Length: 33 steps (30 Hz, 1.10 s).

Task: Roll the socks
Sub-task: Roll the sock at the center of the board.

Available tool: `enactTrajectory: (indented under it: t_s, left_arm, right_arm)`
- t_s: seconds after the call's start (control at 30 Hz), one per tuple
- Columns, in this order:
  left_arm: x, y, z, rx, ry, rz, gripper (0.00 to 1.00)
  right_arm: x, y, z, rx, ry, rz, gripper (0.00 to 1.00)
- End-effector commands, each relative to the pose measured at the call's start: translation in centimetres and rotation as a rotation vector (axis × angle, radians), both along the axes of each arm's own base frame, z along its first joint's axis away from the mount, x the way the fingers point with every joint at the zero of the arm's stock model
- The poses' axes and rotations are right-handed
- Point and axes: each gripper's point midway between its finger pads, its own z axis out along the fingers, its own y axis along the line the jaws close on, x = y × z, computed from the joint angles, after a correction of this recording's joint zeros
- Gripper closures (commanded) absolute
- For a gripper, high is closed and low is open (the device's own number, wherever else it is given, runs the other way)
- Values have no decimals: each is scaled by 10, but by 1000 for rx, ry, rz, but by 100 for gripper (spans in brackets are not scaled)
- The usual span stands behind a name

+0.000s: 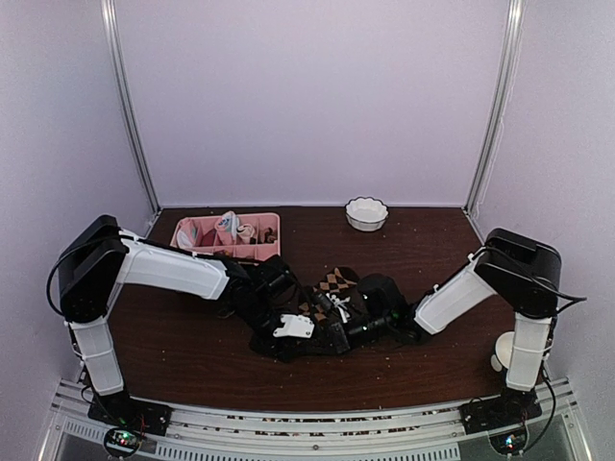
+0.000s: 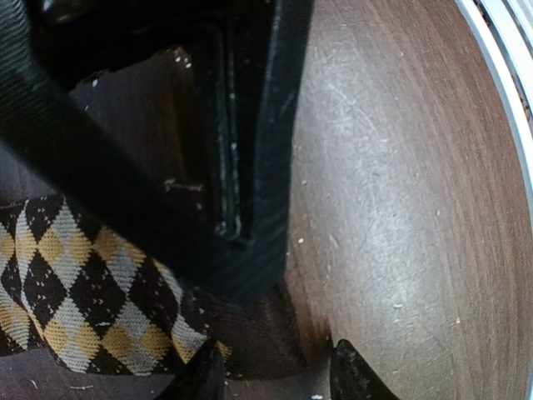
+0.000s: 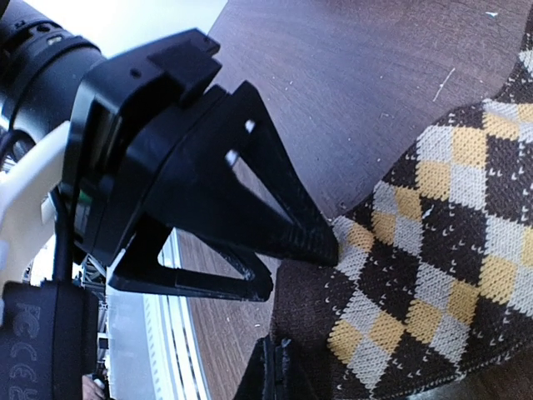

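**Both arms meet over the argyle sock at mid-bench**

The dark wooden bench (image 1: 192, 360) carries everything. From overhead I see my left arm (image 1: 173, 269) stretched low from its base toward the middle. My right arm (image 1: 456, 298) is bent at the elbow and reaches in from the other side. The two wrists crowd together at the centre. At the back left stands the pink divided tray (image 1: 177, 233), well apart from the white scalloped bowl (image 1: 366, 221) near the back edge.

The brown argyle sock (image 1: 336, 281) lies flat at mid-bench, under and just behind the two wrists, which hide most of it from above. The left wrist camera shows what the overhead view cannot. The left gripper (image 2: 275, 379) has its jaws moderately apart, and the sock's plain brown end lies just ahead of the gap, not pinched. The right wrist camera shows the same jaws from the opposite side: one tip touches the sock's edge, the other sits just beside the fabric. The right gripper (image 2: 229, 258) lies over the sock next to the diamonds. Its jaws are closed, and its own camera shows only one dark tip.
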Motion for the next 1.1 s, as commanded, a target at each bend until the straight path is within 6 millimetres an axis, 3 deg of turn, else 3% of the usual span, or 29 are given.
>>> enactTrajectory:
  t_s: [0.0,0.1,0.3,0.5,0.63,0.67,0.8,0.87,0.9,0.93,1.07]
  left_arm:
    - [0,-11,2,-17,-8,-6,56]
    - [-1,-11,0,-11,-4,-2,60]
    - [1,-7,-6,22,-3,22,83]
    - [-1,-5,-2,25,10,31,86]
    - [-5,-5,0,28,68,34,100]
    - [-5,-4,1,32,95,39,100]
    - [-4,-1,2,58,191,54,100]
    - [-3,1,4,57,224,62,100]
    - [-2,1,5,57,237,65,100]
    - [-2,2,6,57,251,70,100]
    - [-6,2,11,66,342,79,100]
  right_arm:
    - [3,-3,-4,18,17,-26,100]
    - [3,-4,-5,18,18,-31,100]
    - [4,-7,-10,8,18,-42,100]
    - [4,-6,-10,22,27,-51,100]
    - [5,-12,-4,27,-34,-66,97]
    - [6,-16,-4,7,-78,-74,81]
    - [12,-37,0,-63,-258,-110,56]
    - [14,-47,0,-104,-313,-126,33]
    - [15,-52,0,-122,-332,-136,10]
    - [16,-57,1,-134,-358,-152,1]
    - [22,-80,9,-208,-544,-241,0]
